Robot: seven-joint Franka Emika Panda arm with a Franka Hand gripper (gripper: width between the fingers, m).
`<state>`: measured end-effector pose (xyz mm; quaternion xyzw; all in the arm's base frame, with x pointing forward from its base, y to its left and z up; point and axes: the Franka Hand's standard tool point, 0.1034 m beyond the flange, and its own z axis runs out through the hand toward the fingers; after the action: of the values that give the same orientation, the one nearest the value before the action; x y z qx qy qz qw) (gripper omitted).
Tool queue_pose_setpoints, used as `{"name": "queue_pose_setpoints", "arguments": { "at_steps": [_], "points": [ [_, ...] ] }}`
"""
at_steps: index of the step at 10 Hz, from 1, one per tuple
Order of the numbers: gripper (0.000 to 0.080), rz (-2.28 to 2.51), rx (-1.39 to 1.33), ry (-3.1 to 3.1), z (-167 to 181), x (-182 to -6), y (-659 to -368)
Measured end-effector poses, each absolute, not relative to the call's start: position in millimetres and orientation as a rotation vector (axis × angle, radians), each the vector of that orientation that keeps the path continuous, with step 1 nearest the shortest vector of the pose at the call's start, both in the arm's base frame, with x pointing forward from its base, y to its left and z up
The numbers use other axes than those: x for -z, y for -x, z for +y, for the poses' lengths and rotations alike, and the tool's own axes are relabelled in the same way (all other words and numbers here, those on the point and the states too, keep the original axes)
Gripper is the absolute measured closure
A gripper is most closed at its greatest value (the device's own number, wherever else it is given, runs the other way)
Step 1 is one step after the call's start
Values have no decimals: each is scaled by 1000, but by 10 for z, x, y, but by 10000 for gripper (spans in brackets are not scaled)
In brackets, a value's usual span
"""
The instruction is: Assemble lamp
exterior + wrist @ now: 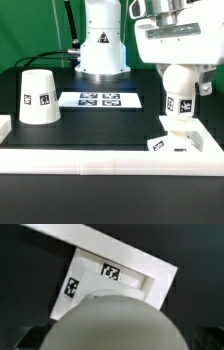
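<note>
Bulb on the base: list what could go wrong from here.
1. The tool is open but its fingers flank the bulb; lifting off crooked could drag or tilt it on the base.
2. The shade stands far off at the exterior view's left; carrying it over risks clipping the bulb.
3. The base sits near the white frame; a nudge could jam it.

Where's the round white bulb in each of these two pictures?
Exterior view: the bulb stands on the square base at the exterior view's right, under the gripper.
Wrist view: the bulb is the big blurred dome up close.
Shared landmark: the tagged base.
</note>
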<state>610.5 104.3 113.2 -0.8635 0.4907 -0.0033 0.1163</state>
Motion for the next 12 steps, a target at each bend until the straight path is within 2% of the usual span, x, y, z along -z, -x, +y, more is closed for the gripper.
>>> {"name": "queue_pose_setpoints", "arguments": {
  "at_steps": [5, 12],
  "points": [
    [101, 919, 78, 2767, 1032, -1125, -6088],
    [101, -153, 190, 3027, 1029, -1166, -6097]
  ]
}}
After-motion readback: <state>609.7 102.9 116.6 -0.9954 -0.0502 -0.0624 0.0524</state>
